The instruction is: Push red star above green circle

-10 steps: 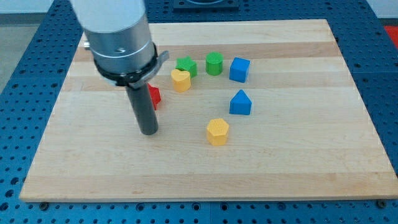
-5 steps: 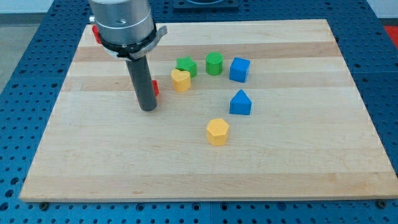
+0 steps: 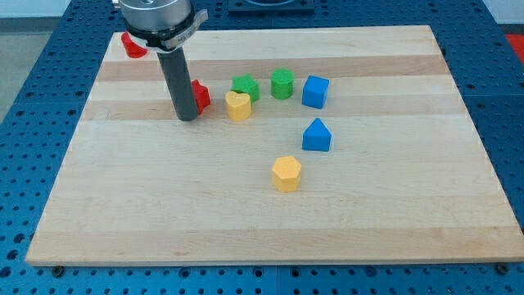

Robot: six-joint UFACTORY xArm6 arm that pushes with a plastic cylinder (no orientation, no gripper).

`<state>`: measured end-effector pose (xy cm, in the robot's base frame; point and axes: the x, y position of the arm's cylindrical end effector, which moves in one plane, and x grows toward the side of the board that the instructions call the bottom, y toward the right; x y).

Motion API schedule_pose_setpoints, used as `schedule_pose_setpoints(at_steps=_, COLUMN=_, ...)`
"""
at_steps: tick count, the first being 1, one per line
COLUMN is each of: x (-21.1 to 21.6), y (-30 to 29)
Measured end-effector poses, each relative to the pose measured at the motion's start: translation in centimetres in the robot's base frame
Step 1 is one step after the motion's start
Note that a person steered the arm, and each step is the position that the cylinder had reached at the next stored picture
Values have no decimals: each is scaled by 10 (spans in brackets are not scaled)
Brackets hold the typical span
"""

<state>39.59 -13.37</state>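
The red star [image 3: 200, 95] lies left of the middle of the wooden board [image 3: 393, 188], partly hidden behind my rod. My tip [image 3: 187, 118] touches the board just below and left of the red star, against it. The green circle [image 3: 282, 83] stands to the star's right, at about the same height in the view. A green star-like block [image 3: 245, 87] and a yellow heart [image 3: 238, 106] lie between the red star and the green circle.
A blue cube [image 3: 315, 91] sits right of the green circle. A blue triangle [image 3: 316, 135] and a yellow hexagon [image 3: 286, 173] lie lower in the view. Another red block [image 3: 132, 45] shows at the top left, partly hidden by the arm.
My tip has moved toward the view's top. The red star has moved up with it and now lies beside the yellow heart. The other blocks have not moved.
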Motion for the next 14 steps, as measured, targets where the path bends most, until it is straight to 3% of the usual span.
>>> schedule_pose_setpoints(at_steps=6, x=-97, y=-1)
schedule_pose_setpoints(at_steps=10, x=-94, y=29)
schedule_pose_setpoints(at_steps=12, x=-123, y=75)
schedule_pose_setpoints(at_steps=14, x=-106, y=75)
